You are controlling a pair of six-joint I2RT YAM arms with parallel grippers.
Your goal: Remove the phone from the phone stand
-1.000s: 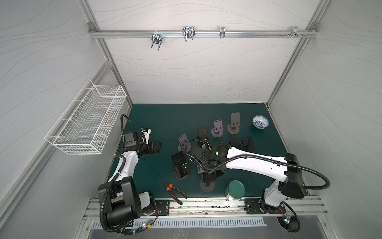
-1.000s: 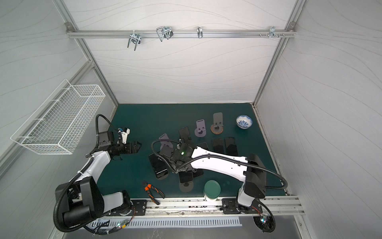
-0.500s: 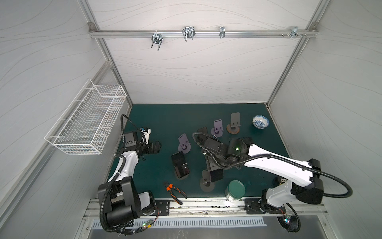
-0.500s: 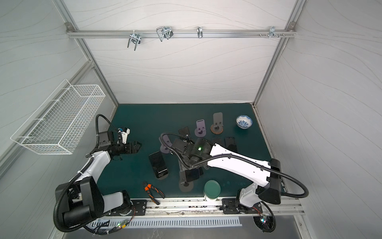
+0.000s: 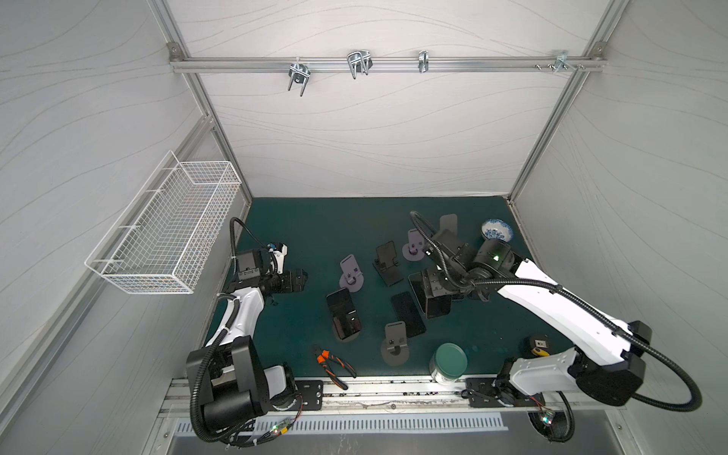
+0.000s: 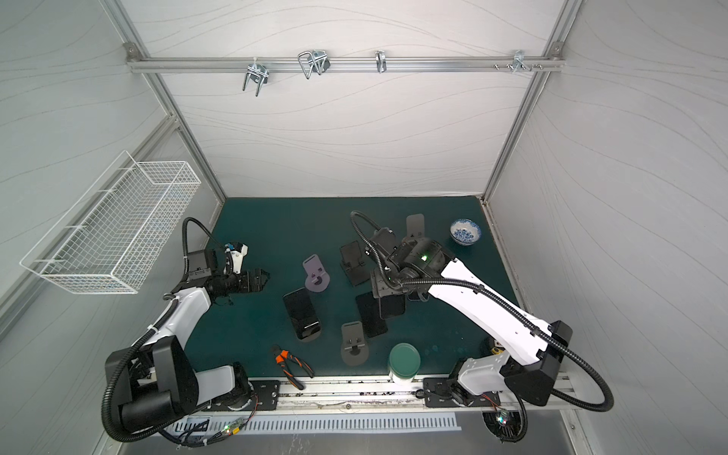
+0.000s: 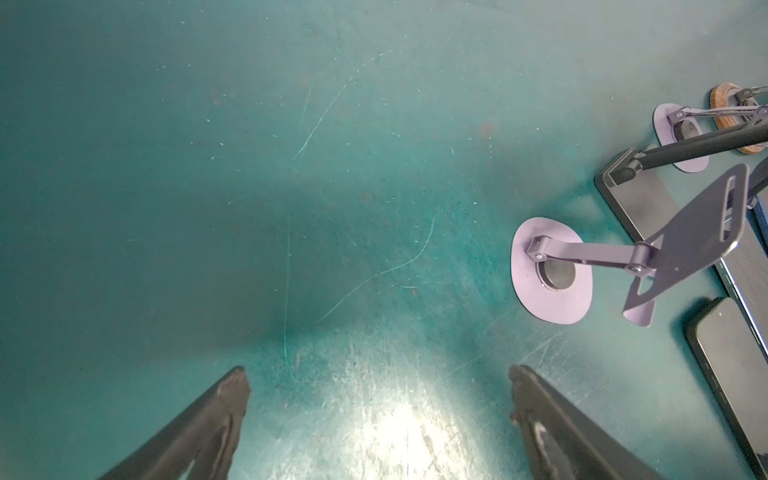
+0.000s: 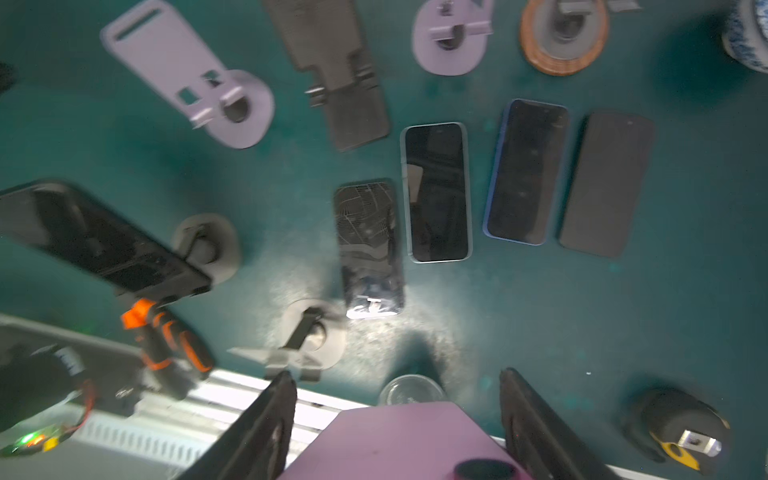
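Note:
My right gripper (image 5: 434, 290) is shut on a dark phone (image 5: 438, 308), which hangs above the green mat right of centre; both top views show it (image 6: 392, 307). In the right wrist view the phone's purple back (image 8: 399, 440) sits between the two fingers. The grey phone stand (image 5: 395, 343) stands bare near the front edge, left of and nearer than the held phone, and the right wrist view shows it too (image 8: 309, 336). My left gripper (image 5: 299, 280) is open over bare mat at the left, its fingers (image 7: 232, 386) wide apart with nothing between them.
Another phone (image 5: 342, 313) leans on a stand at centre left, and several phones lie flat beside the held one. Two purple stands (image 5: 350, 273), a black folding stand (image 5: 388, 264), pliers (image 5: 331, 364), a green-lidded jar (image 5: 449, 360), a bowl (image 5: 497, 230) and a tape measure (image 5: 537, 344) surround them.
My right gripper has carried the phone away from the grey stand, to the right and farther from the front edge. The left arm has stayed where it was.

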